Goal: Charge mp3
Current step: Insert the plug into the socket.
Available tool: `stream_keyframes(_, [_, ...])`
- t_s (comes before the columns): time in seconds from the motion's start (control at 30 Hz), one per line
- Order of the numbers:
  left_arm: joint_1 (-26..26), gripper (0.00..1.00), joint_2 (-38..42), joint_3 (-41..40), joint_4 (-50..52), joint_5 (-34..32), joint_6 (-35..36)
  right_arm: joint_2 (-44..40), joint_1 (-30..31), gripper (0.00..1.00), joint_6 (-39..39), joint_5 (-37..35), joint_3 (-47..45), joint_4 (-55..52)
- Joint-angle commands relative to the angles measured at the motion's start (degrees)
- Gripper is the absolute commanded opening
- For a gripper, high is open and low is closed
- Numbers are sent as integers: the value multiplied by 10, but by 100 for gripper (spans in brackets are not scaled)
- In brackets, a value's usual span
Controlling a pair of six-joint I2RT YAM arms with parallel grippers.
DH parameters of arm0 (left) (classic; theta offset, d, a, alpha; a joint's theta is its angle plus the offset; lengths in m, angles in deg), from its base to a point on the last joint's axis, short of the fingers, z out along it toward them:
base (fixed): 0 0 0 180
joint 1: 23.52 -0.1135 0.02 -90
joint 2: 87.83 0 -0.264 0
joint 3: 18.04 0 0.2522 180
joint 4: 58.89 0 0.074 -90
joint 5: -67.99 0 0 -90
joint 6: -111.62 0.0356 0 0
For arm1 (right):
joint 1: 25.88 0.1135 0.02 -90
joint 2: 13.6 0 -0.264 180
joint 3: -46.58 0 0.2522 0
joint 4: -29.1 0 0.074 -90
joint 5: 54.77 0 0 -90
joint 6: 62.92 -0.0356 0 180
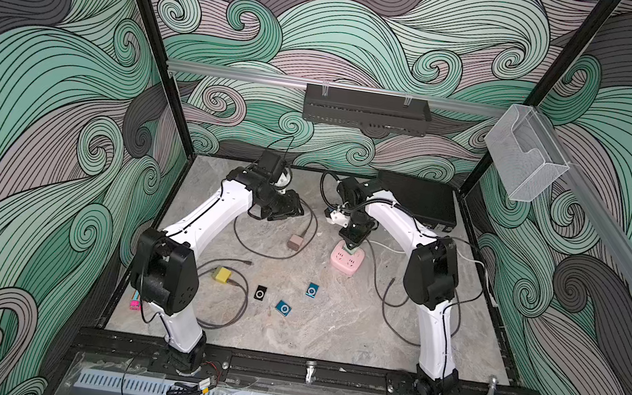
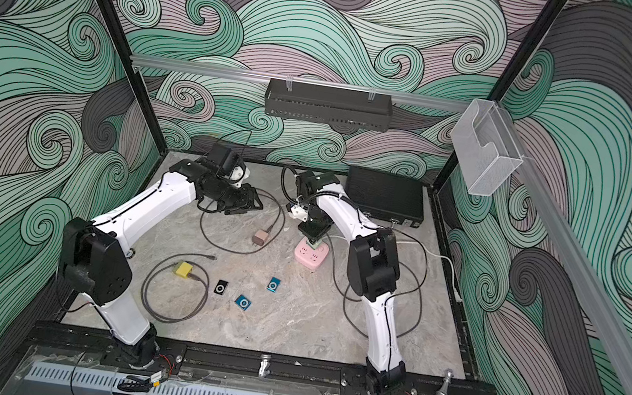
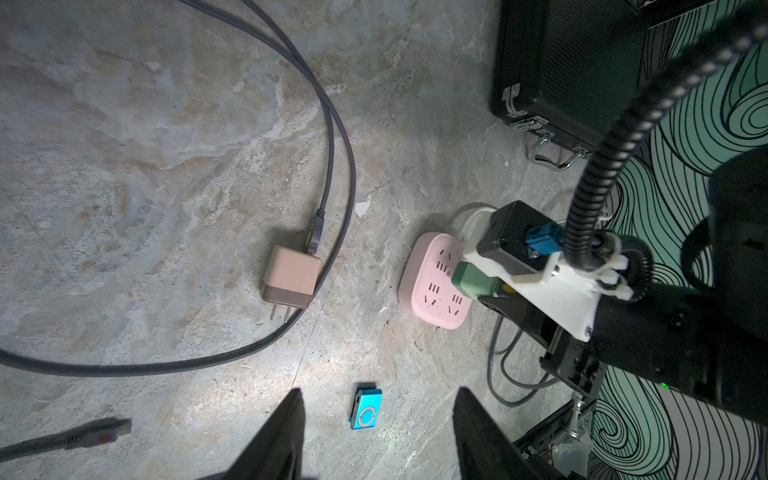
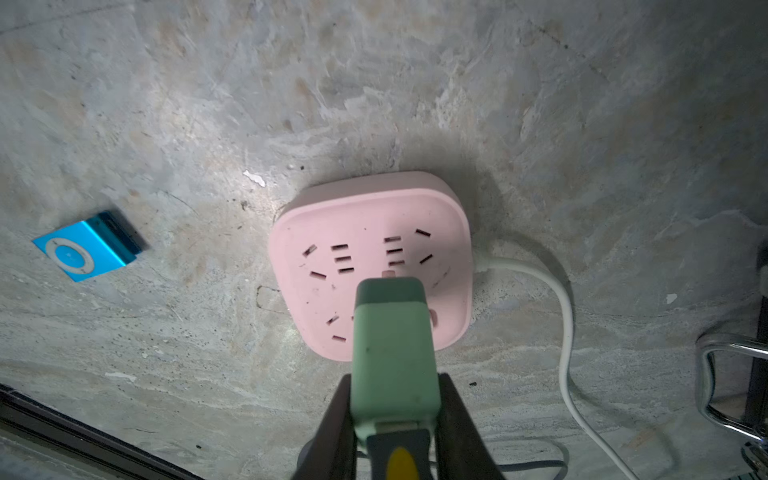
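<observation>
The right gripper (image 4: pixel 397 384) pinches a green charger (image 4: pixel 392 345) between its fingers, the charger's front end against the face of the pink power strip (image 4: pixel 374 208). The prongs are hidden, so I cannot tell whether they sit in the slots. The left gripper (image 3: pixel 379 392) hangs with fingers spread, holding nothing, apart from the strip.

3 players lie flat on the marble table (image 1: pixel 328 334), all unplugged: a black mp3 player (image 1: pixel 260 293), a blue mp3 player (image 1: pixel 312 290) nearest the strip, and a second blue one (image 1: pixel 283 307).

Nothing steadies the strip, so an off-line push may slide it or bend the prongs. The dark cable (image 1: pixel 386 300) looping beside the right arm could snag.
</observation>
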State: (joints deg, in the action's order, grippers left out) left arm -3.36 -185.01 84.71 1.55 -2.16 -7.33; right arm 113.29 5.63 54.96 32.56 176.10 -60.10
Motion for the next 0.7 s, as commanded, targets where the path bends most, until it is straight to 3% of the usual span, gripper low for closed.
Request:
stream_keyframes(0.0, [-7,57,3,-1,-1,-4,11,16,8,0,45,-16,22,-38])
stream_keyframes(0.43, [-12,57,-2,-3,0,4,8,37,24,0,54,-5,59,-42])
stream_keyframes(0.67, [-13,57,-2,-6,-1,8,6,58,25,0,58,-48,81,-43])
